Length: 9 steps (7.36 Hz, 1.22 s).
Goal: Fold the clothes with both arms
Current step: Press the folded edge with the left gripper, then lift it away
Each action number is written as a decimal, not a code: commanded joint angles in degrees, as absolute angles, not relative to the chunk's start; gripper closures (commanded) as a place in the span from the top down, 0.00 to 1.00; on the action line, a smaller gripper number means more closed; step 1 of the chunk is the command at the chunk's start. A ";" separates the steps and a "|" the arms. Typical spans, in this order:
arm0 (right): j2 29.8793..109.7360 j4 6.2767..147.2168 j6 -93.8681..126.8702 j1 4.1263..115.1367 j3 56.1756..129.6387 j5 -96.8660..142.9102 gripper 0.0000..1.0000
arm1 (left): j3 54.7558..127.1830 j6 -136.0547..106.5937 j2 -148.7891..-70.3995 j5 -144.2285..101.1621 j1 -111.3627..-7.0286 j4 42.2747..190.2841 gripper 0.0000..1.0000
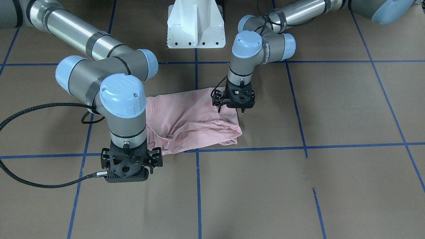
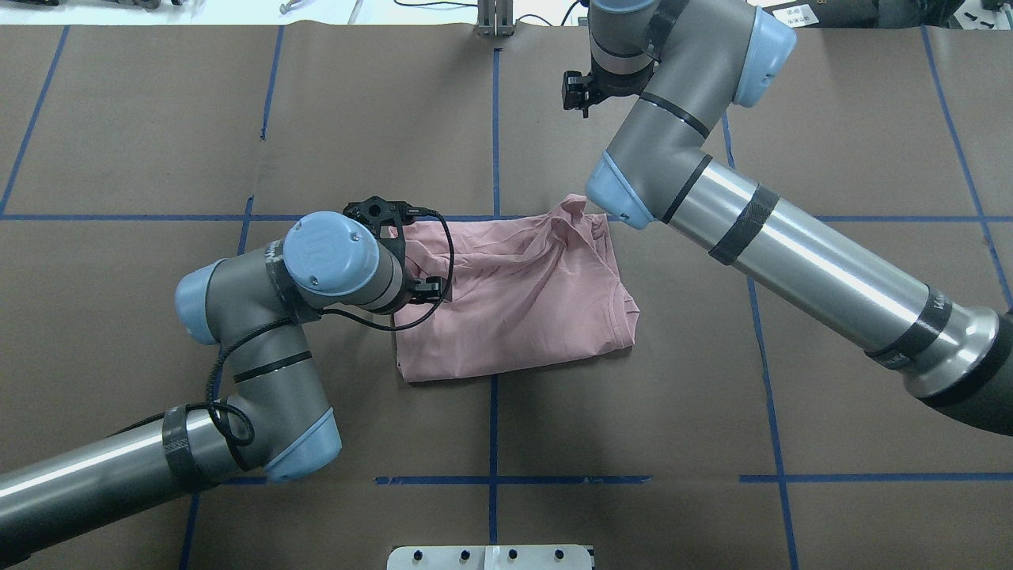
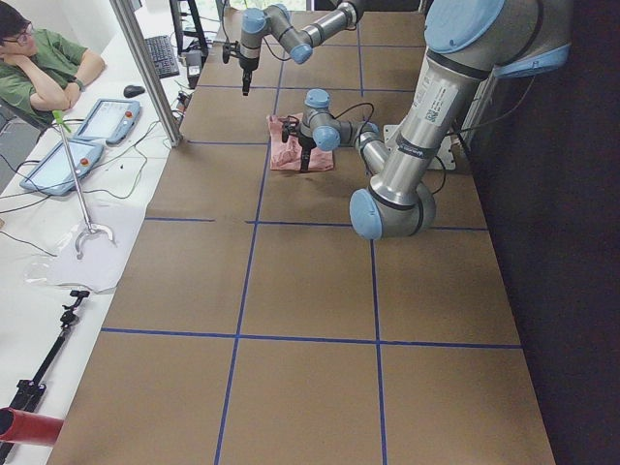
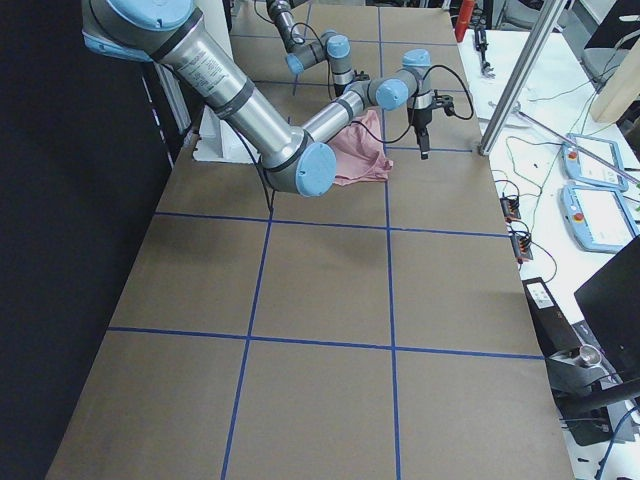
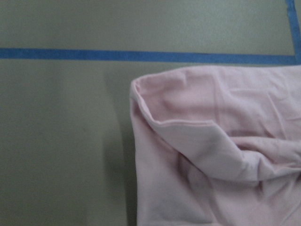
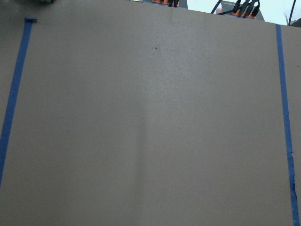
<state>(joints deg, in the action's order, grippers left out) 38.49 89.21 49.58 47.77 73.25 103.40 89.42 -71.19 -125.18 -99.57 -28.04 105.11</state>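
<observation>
The pale pink T-shirt [image 1: 192,119] lies crumpled and partly folded on the brown table, also seen in the overhead view [image 2: 522,293]. Its dog print and lettering are hidden. My left gripper [image 1: 241,109] hangs just above the shirt's edge on my left side [image 2: 388,215]. The left wrist view shows a turned-over shirt corner [image 5: 211,155] and no fingers. My right gripper [image 1: 127,172] is raised over bare table beyond the shirt's far right corner [image 2: 580,95], apart from it. The right wrist view shows table, with cables and connectors beyond its edge. I cannot tell if either gripper's fingers are open or shut.
The white pedestal [image 1: 195,26] stands at the robot's side of the table. Blue tape lines [image 1: 197,186] grid the brown surface. An operator [image 3: 39,68] sits at a side bench with pendants [image 3: 107,118] and a metal post [image 3: 145,68].
</observation>
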 commanded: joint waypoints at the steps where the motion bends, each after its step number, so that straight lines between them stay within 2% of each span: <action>1: 38.94 89.21 49.74 47.72 73.92 103.45 1.00 | 87.72 -70.32 -126.12 -99.32 -29.95 105.12 1.00; 5: 39.90 87.38 50.62 46.76 74.44 103.27 1.00 | 77.54 -57.61 -128.76 -99.58 -40.58 106.52 1.00; 8: 40.17 86.31 61.99 39.94 80.48 103.10 1.00 | 79.09 -39.98 -127.80 -111.22 -51.64 106.70 1.00; 9: 39.99 86.40 68.49 36.77 80.94 101.62 0.73 | 79.62 -39.12 -127.10 -111.27 -51.94 106.87 1.00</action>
<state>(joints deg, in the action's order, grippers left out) 40.12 86.39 61.19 40.58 79.36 102.82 78.82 -43.18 -127.90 -108.84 -49.89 106.79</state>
